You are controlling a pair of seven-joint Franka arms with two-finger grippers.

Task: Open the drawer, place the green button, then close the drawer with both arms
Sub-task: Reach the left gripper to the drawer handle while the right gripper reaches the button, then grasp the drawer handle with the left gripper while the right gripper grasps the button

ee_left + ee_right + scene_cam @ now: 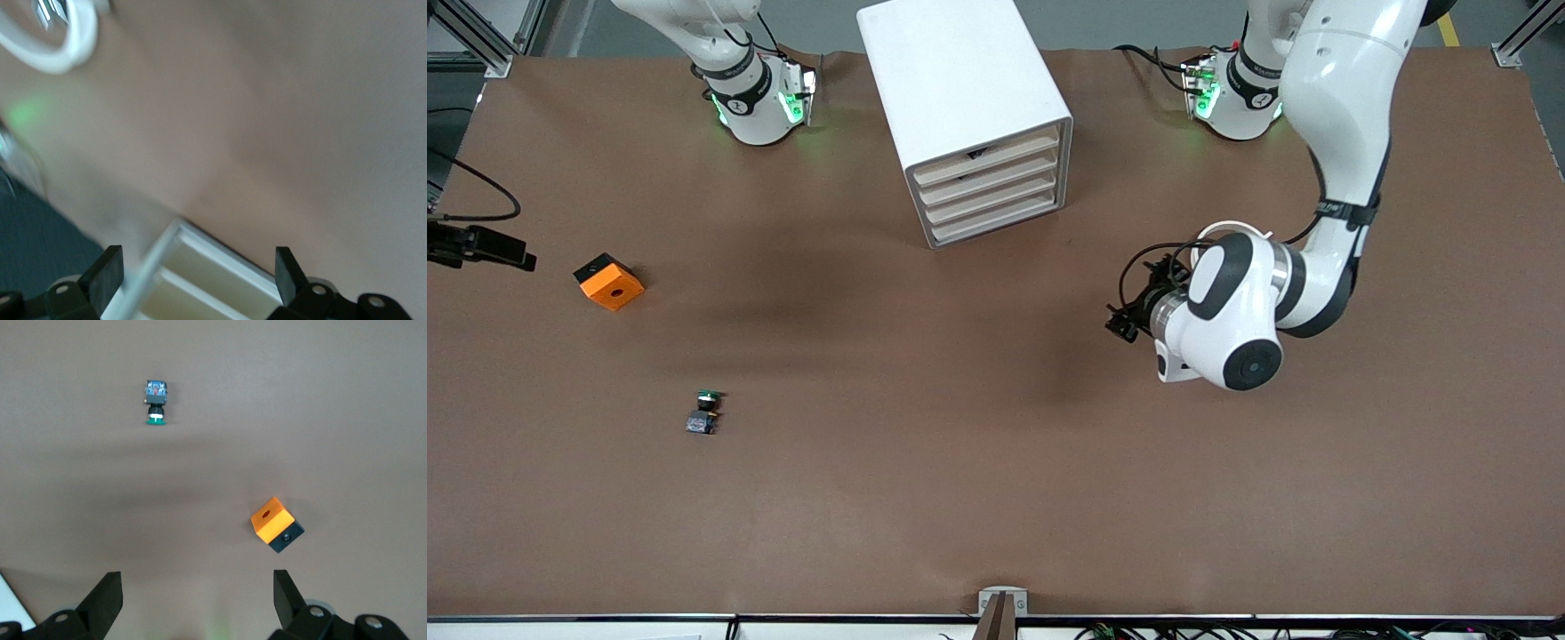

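A: Quick pass, from the right arm's end of the surface. Orange cube [608,281] near that edge. The button [704,412] lies on its side, nearer the front camera than the cube, well apart from it.

B: Right pincer [193,603]?

A: Visible from the front, at the picture's left edge; its wrist view looks down over cube and button, jaws spread wide, nothing between them.

B: Middle?

A: White cabinet [969,116] near the edge where the arm bases stand, angled. Four drawers, all look shut; top drawer [987,160] shows something dark at its lip, can't tell what.

B: Left side?

A: Left pincer [1129,316] hangs over bare surface toward the left arm's end, jaws open, empty. Its wrist view shows the cabinet between the fingers [107,273].

B: Risks?

A: Cabinet looks light and unanchored, so a pull may drag the whole box. The button is tiny and could roll or get pinched off-centre.

B: Room?

A: Plenty: a wide bare surface between the button and cabinet.
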